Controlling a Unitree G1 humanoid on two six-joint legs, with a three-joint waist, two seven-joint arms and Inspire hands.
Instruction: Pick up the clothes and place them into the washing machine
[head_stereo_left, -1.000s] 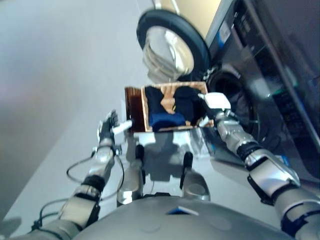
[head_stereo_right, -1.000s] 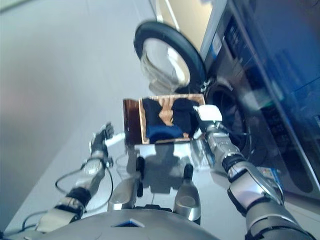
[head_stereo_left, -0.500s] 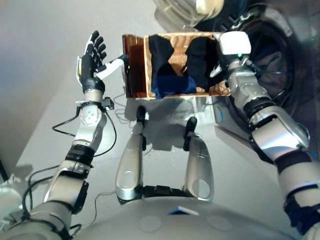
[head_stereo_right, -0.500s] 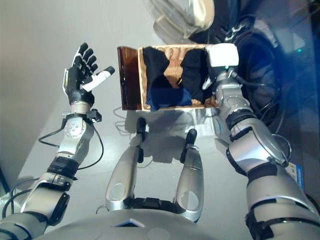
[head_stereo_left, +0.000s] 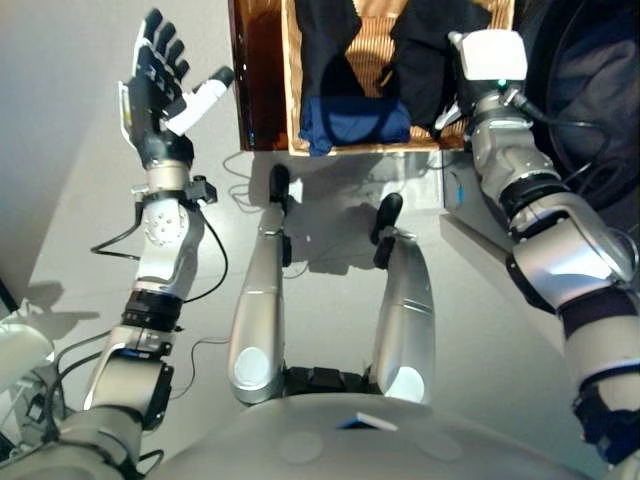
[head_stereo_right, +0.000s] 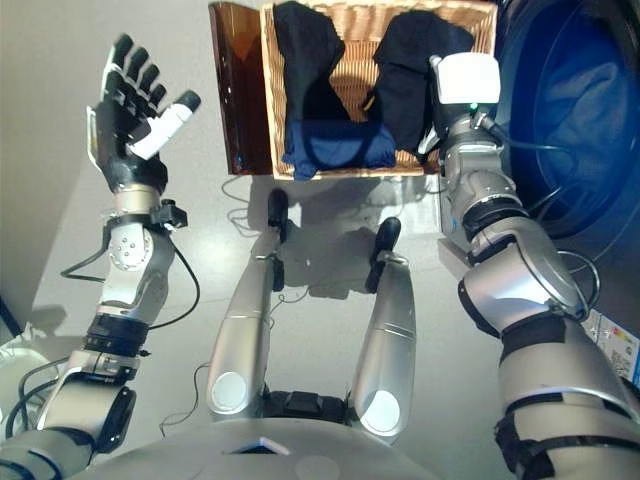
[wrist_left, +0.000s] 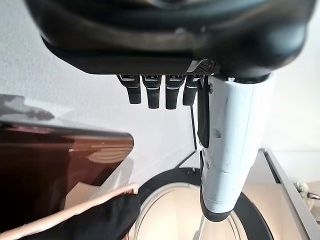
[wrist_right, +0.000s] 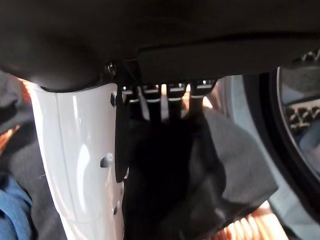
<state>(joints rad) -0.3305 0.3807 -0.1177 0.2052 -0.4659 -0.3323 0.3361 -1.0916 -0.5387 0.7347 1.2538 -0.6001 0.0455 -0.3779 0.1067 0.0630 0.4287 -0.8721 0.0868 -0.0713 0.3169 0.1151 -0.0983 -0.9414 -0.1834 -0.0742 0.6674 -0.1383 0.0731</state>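
The wicker basket (head_stereo_right: 268, 100) rests on the dark brown box (head_stereo_right: 235, 80). It holds a black cloth on the left (head_stereo_right: 305, 50), another black cloth on the right (head_stereo_right: 405, 70) and a blue cloth (head_stereo_right: 335, 145) at the front. My right hand (head_stereo_right: 465, 80) is at the basket's right side over the right black cloth. In the right wrist view its fingers (wrist_right: 160, 102) reach straight onto that cloth (wrist_right: 170, 175), beside the white thumb (wrist_right: 75, 165). My left hand (head_stereo_left: 150, 90) is open and empty, raised left of the box. The washing machine's drum opening (head_stereo_left: 600, 60) is to the right of the basket.
The machine's round door (wrist_left: 165, 210) stands open beyond the box (wrist_left: 50, 170) in the left wrist view. Grey floor (head_stereo_left: 60, 200) lies to the left of the box.
The camera has tipped down, so the basket now sits at the views' top edge. My left hand has kept its fingers spread beside the box. My right hand has come down to the right black cloth.
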